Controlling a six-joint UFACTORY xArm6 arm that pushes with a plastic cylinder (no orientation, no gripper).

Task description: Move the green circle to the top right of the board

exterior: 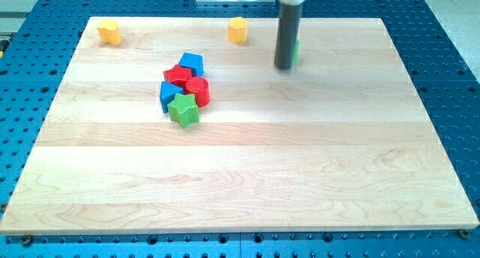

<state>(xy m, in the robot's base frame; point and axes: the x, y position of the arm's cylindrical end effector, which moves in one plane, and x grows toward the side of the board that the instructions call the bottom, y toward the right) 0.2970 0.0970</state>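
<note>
Camera view: one wooden board on a blue perforated table.
Tip: my tip, a bare rod end with no jaws, stands at the board's 1 o'clock.
Green circle: green circle is mostly hidden, touching the rod at its 2 o'clock.
Cluster: green star, red and blue blocks, well apart at 8 o'clock.
</note>
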